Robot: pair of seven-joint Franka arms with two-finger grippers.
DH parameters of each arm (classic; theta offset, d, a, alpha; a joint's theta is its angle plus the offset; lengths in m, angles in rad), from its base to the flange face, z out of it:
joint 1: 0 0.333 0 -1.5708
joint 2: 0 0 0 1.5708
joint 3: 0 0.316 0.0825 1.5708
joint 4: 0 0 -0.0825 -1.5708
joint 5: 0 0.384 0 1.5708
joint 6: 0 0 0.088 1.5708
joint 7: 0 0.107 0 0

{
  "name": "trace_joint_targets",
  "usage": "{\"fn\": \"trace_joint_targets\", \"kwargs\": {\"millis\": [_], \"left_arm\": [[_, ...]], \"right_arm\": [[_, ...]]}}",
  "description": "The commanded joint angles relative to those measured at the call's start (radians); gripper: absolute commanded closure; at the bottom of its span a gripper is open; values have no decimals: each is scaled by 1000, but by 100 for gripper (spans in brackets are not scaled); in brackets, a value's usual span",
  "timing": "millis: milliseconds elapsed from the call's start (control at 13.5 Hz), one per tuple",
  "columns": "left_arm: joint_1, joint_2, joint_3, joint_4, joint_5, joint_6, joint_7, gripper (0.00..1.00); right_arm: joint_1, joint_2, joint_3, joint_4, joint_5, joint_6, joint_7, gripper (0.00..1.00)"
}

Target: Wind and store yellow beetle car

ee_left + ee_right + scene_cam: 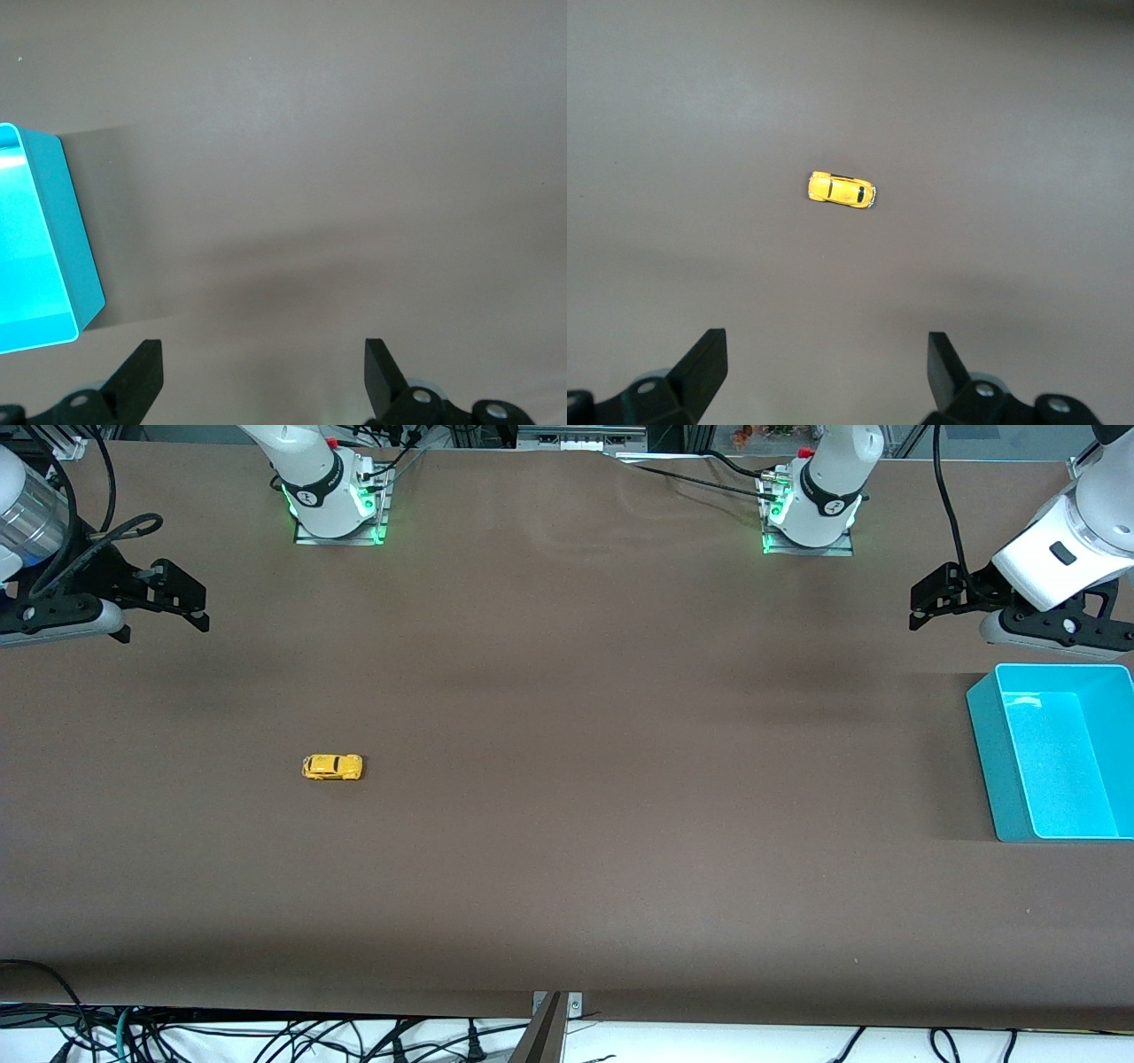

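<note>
yellow beetle car sits alone on the surface; both pincers, right pincer and left pincer, gape apart; so tiny, it could skid away.

No text, label, brand name or number can be read in any of the three views. The only sign-like marks are small round emblems on the dark collars of the two arm bases in the front view, and their content cannot be made out.
</note>
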Motion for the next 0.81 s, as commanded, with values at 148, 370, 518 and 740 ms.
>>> {"fn": "trace_joint_targets", "kwargs": {"millis": [148, 370, 518, 740], "left_arm": [[0, 2, 0, 25, 12, -23, -4, 0], [0, 2, 0, 24, 12, -23, -4, 0], [0, 2, 0, 25, 12, -23, -4, 0], [2, 2, 0, 25, 12, -23, -4, 0]], "right_arm": [[7, -7, -4, -7, -8, -9, 9, 0], [7, -7, -4, -7, -8, -11, 9, 0], [7, -7, -4, -9, -8, -12, 9, 0], [7, -7, -4, -12, -8, -12, 9, 0]]}}
